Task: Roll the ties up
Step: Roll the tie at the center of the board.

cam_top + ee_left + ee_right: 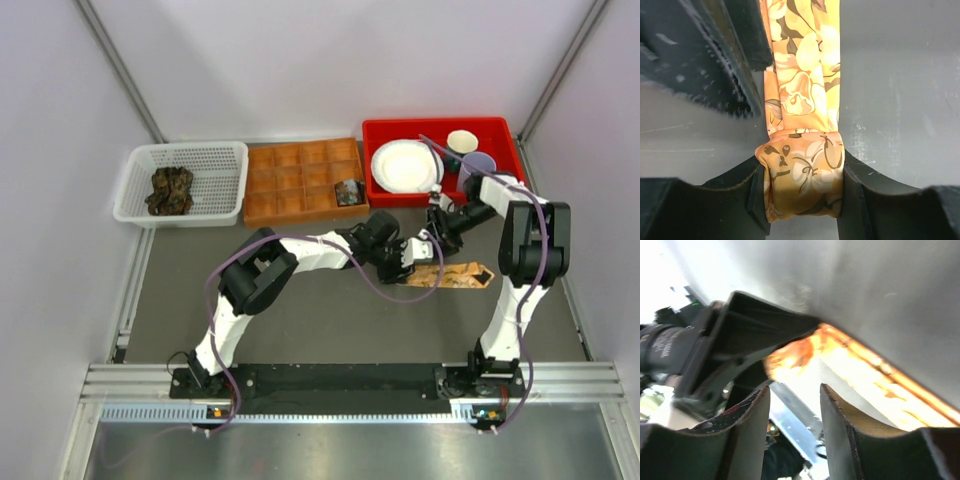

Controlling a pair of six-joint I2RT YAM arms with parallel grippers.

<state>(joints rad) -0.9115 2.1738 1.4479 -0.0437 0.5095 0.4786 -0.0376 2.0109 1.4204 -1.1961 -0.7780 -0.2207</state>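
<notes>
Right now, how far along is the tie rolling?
Done: one dark tie looks rolled in the tray. In hand: the left gripper pinches the started roll of the orange tie; most of it lies flat, with the right gripper open nearby. Left: finishing this roll, then the dark ties in the basket.

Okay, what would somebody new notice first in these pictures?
The orange flowered tie, its end rolled up and pinched in the left gripper, fills the left wrist view. From above, it lies right of the middle of the table, in front of a red bin holding a white plate.
</notes>
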